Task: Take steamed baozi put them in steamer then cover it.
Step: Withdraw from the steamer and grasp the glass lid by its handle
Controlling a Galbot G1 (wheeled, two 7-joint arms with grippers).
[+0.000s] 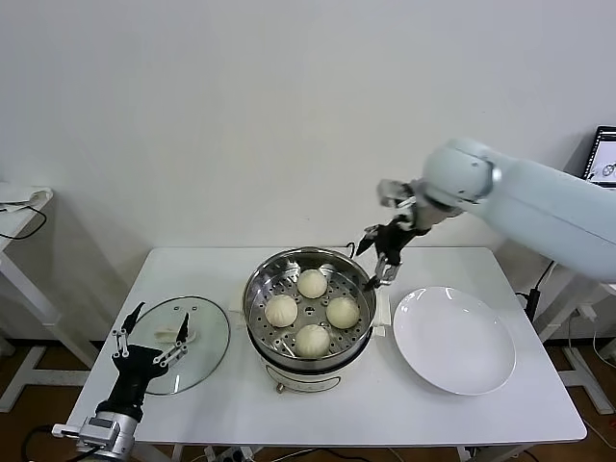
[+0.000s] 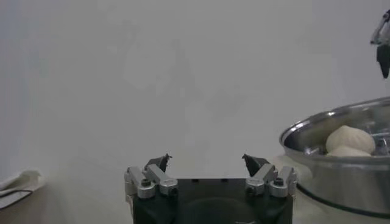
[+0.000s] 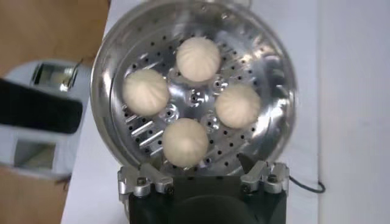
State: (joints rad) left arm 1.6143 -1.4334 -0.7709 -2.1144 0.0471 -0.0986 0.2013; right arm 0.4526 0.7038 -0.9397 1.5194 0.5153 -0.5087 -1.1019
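The left arm is mostly cut off at the bottom edge of the head view, so you only get its wrist and the left gripper [image 1: 154,325]. The right arm's shoulder runs out of frame on the right too. In the right wrist view the fingertips are hard to pick out against the shiny metal, and there's a dark blurry shape at one side I can't identify. A screen [image 1: 604,157] peeks in at the far right edge of the head view, and nothing on it is legible. No brand or writing readable anywhere.

The right gripper [image 1: 378,256] hangs over the steamer's [image 1: 258,284] back right rim, pointing down, fingers spread apart and holding nothing. The arm comes in from the right with the elbow high. The left gripper is held high over the front left of the table [image 1: 481,404], fingers wide apart, hovering over the near edge of the cover [image 1: 197,346], well clear of the glass.

All 4 baozi [image 1: 311,283] are in the steamer on the perforated tray, in a diamond. The cover lies flat on the table left of the steamer, handle up. A white plate [image 1: 452,339] sits right of the steamer.
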